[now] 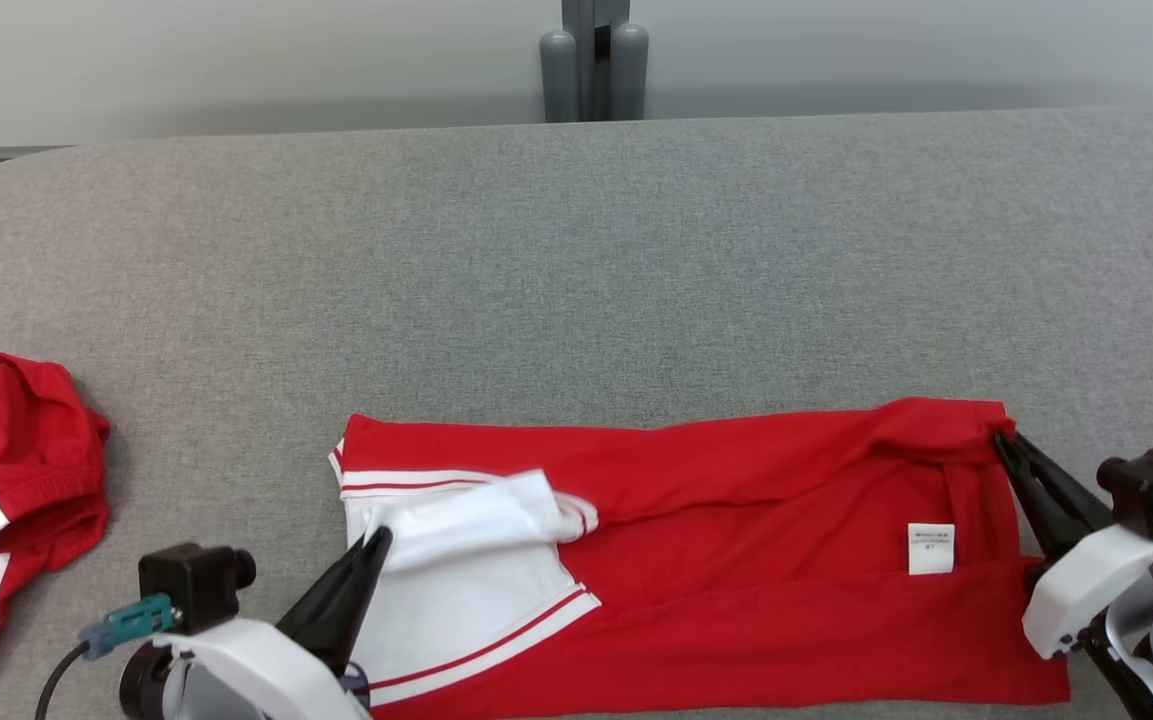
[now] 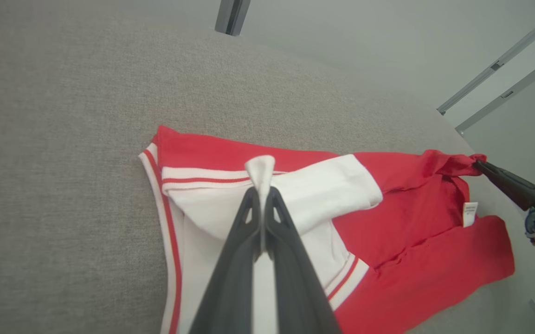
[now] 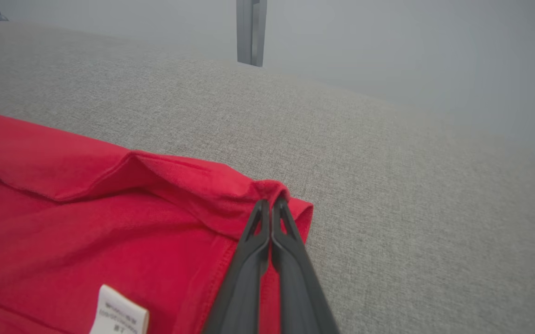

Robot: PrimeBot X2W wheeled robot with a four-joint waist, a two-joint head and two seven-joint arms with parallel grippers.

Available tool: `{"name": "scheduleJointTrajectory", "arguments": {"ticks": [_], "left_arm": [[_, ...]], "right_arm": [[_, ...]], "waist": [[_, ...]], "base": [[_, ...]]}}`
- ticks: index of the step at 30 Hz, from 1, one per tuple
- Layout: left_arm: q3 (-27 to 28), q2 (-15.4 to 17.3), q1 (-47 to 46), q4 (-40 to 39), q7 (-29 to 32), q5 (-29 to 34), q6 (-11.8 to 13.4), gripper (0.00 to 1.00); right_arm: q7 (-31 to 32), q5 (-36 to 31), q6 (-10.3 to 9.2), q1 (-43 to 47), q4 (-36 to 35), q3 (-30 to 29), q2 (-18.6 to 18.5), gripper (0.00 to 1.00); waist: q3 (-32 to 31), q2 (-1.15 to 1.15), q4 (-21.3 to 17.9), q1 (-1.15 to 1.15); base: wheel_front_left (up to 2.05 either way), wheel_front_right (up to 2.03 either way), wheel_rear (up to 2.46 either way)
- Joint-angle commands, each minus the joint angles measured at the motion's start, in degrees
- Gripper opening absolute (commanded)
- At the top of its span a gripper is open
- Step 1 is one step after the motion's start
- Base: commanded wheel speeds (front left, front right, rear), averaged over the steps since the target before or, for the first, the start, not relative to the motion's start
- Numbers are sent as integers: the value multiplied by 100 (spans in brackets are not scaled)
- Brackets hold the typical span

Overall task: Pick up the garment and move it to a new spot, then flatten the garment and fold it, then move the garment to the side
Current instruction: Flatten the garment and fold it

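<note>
Left edge of the table (image 1: 576, 250): a second garment (image 1: 16, 470), red and white, bunched up. Not my job.

Near edge, left of centre: my left gripper (image 1: 379, 540) is pinched fully closed on a fold of the white sleeve (image 1: 476, 510). A small nub of cloth pokes past the tips.

Centre to right along the near edge: the garment (image 1: 736, 540), red, mostly flat but rumpled along its far side, label (image 1: 931, 549) showing.

Right: my right gripper (image 1: 1000, 436) is clamped closed on the garment's far right corner, with bunched cloth between the tips.

Risks, as I judge them:
- Both holds are thin pinches, so a quick pull could slip one free.
- The left has the sleeve only. Lifting may drag the sleeve and leave the body behind, skewing the fold.
- Uneven arm travel would twist the cloth.
- The near hem sits close to the table's near edge and could slide off.
</note>
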Motion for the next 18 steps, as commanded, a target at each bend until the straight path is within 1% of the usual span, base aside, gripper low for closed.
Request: {"name": "scheduleJointTrajectory", "arguments": {"ticks": [1, 4, 7, 9, 10, 11, 12, 13, 14, 15, 18], "left_arm": [[46, 105, 202, -160, 34, -70, 114, 0], [53, 194, 436, -322, 113, -162, 227, 0], [48, 221, 528, -347, 172, -217, 283, 0], [25, 212, 562, -328, 235, -287, 273, 0], [24, 196, 572, -298, 246, -301, 276, 3], [30, 194, 579, -253, 262, -316, 307, 24], [24, 182, 594, -197, 279, -350, 319, 67], [39, 156, 616, -174, 272, -382, 327, 94], [85, 147, 629, -150, 209, -366, 352, 100], [110, 148, 630, -129, 162, -337, 357, 100], [245, 92, 613, -154, -103, -268, 422, 100]], "right_arm": [[-31, -18, -4, 196, -41, -163, 66, 0], [-32, -34, -4, 400, -87, -386, 153, 0], [-23, -26, -4, 552, -119, -429, 217, 0], [28, -14, -3, 658, -161, -466, 271, 0], [39, -22, -4, 716, -167, -510, 293, 0], [68, 11, -4, 784, -160, -579, 331, 0], [56, 3, -4, 832, -180, -591, 380, 15], [49, 16, -4, 893, -208, -631, 426, 45], [42, 38, -4, 953, -194, -724, 461, 49], [31, 71, -4, 1016, -213, -832, 504, 100], [14, 171, -4, 1214, -375, -1111, 655, 100]], "waist": [[-11, 0, -28, 0], [-13, 0, -39, 0], [-11, 0, -29, 0], [11, 0, -31, 0], [7, 0, -32, 0], [7, 0, -37, 0], [4, 0, -47, 0], [-6, 0, -62, 0], [-21, 0, -74, 0], [-30, 0, -82, 0], [-85, 0, -98, 0]], "base": [[0, 0, 0], [0, 0, 0], [0, 0, 0], [0, 0, 0], [0, 0, 0], [0, 0, 0], [0, 0, 0], [0, 0, 0], [0, 0, 0], [0, 0, 0], [0, 0, 0]]}}
